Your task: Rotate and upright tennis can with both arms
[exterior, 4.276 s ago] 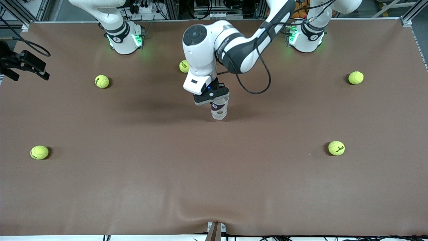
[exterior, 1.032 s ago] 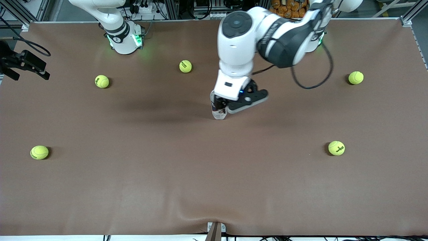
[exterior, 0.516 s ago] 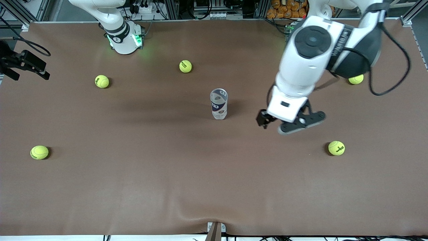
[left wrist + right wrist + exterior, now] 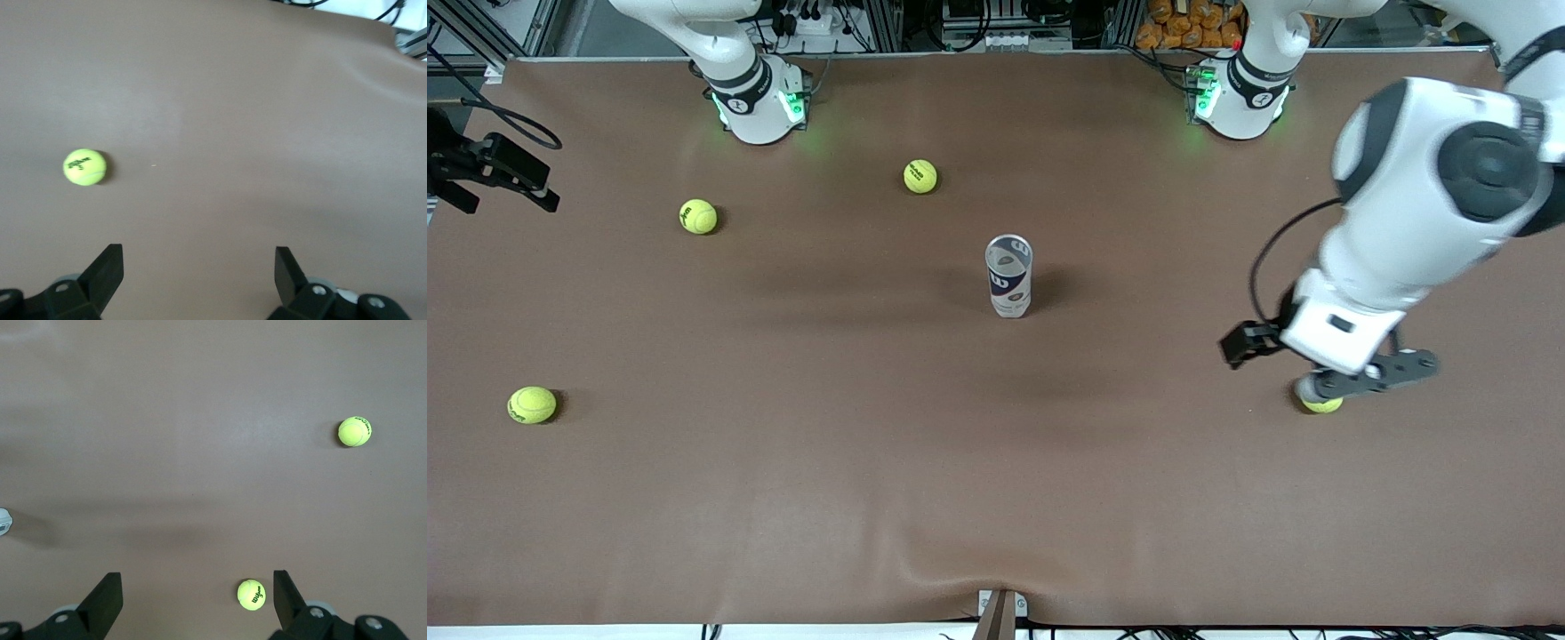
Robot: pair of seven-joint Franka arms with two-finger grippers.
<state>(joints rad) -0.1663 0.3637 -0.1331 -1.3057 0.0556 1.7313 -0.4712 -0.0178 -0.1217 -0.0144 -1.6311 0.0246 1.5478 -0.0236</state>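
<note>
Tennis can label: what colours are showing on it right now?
White and navy on the clear tennis can, standing upright; clearest in the front view.

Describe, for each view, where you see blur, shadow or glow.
Front view: the left arm looks motion-smeared, the can stands sharp with a soft shadow beside it, and both bases glow green. Left wrist view: the ball is slightly soft, with a small shadow. Right wrist view: a broad dim shadow band crosses the cloth.

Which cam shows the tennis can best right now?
Front view: the tennis can stands upright mid-table, whole and unobstructed. Right wrist view catches only a white sliver at the frame edge. Left wrist view misses it.
</note>
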